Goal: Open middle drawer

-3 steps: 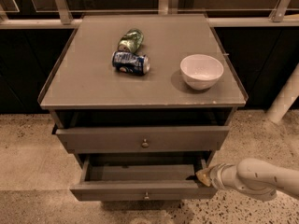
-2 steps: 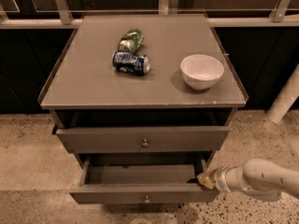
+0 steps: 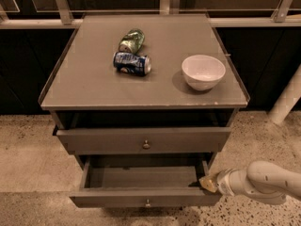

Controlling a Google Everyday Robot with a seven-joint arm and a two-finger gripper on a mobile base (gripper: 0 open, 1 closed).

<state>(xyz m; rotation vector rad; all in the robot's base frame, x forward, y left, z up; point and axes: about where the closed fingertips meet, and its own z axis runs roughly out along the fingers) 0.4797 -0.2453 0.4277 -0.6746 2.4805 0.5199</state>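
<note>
The middle drawer (image 3: pixel 117 197) stands pulled out from the grey cabinet, with its inside showing and its small round knob (image 3: pixel 148 203) at the centre of the slim front. My gripper (image 3: pixel 205 182), at the end of a white arm (image 3: pixel 263 180) that comes in from the right, is at the drawer's right front corner, just inside the rim. The taller-fronted top drawer (image 3: pixel 94 140) with its knob (image 3: pixel 146 144) sits above. The lowest drawer is out of view.
On the cabinet top (image 3: pixel 84 74) lie a blue can (image 3: pixel 131 63) and a green can (image 3: pixel 131 40) on their sides, with a white bowl (image 3: pixel 203 72) at the right. Speckled floor (image 3: pixel 28 173) surrounds the cabinet. A white post (image 3: pixel 286 102) stands at the right.
The gripper stays at the drawer's right front corner. The arm has shifted only slightly, and the drawer stays pulled out.
</note>
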